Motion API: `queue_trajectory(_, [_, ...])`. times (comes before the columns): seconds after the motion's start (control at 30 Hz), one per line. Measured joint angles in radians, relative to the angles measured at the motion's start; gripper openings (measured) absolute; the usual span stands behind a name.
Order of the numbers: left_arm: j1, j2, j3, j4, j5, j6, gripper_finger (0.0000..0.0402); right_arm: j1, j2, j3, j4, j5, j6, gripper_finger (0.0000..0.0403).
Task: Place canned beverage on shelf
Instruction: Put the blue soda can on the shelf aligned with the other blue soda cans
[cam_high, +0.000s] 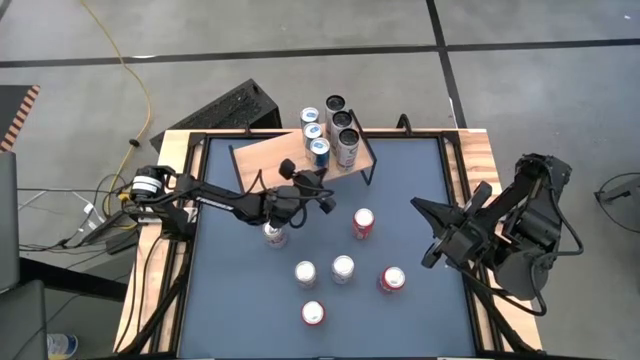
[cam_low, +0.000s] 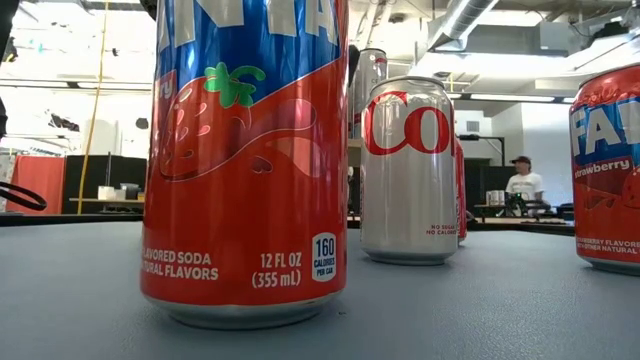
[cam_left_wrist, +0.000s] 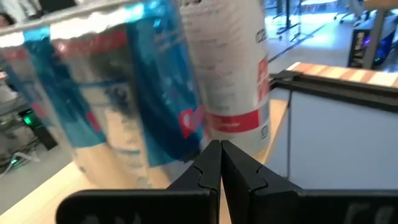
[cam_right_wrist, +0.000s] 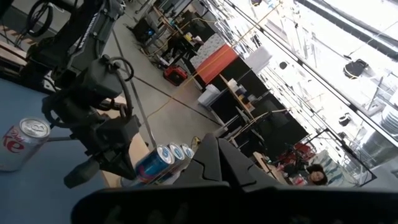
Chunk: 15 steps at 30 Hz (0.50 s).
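Nearest you in the low view stands a red-and-blue strawberry soda can (cam_low: 245, 160), upright on the grey table (cam_high: 240, 310), with a silver cola can (cam_low: 408, 170) behind it. Six cans wait loose on the table; the closest to the shelf (cam_high: 262, 157) is the silver can (cam_high: 274, 235) under the left arm. These cans look full, so expect some weight, rigid but thin walls that dent under a hard squeeze, and a smooth skin that can slip. Take one around the middle of its body, jaws level, can upright.

The left gripper (cam_left_wrist: 219, 163) has its fingers pressed together, empty, pointing at the blue-and-silver cans (cam_high: 316, 135) already on the shelf's wooden board at the far edge. The right gripper (cam_high: 425, 235) is likewise pinched together on nothing, parked at the table's right side.
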Motion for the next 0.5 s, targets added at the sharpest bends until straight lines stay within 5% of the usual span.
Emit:
queue_trajectory(0.23, [-0.02, 0.0, 0.0, -0.019, -0.088, -0.006, 0.0, 0.0, 0.0, 0.0, 0.0, 0.0, 0.0, 0.0])
queue_trajectory(0.5, [-0.022, 0.011, -0.001, 0.036, 0.076, -0.065, 0.0, 0.031, 0.0, 0.0, 0.0, 0.0, 0.0, 0.0])
